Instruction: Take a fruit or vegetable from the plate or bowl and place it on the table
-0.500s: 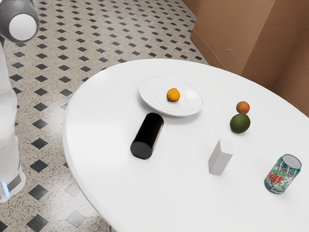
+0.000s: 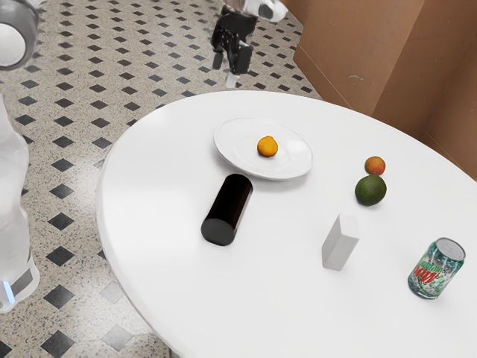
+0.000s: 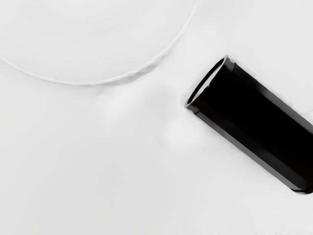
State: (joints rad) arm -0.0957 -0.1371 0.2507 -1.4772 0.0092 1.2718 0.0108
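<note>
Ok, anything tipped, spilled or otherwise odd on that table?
One thing: the black cylinder appears to lie on its side next to the plate, perhaps tipped over, while the can stands upright. I see no spill or damage.

Angled brown walls (image 2: 358, 52) rise beside a speckled floor (image 2: 74, 149) with dark diamonds.
</note>
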